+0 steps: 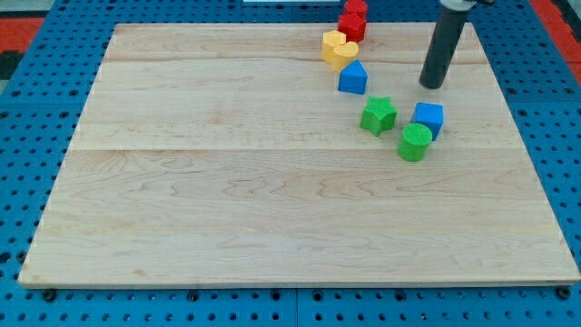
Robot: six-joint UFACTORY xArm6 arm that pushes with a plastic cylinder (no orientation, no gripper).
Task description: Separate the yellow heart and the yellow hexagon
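Observation:
Two yellow blocks touch each other near the view's top, right of centre. The upper-left one looks like the yellow hexagon (332, 42) and the lower-right one like the yellow heart (346, 55). My tip (434, 86) rests on the board about 100 px to the right of them and a little lower, touching no block.
Two red blocks (352, 20) sit just above the yellow pair at the board's top edge. A blue triangular block (353, 79) touches the heart from below. A green star (378, 115), a blue cube (428, 118) and a green cylinder (415, 143) lie below my tip.

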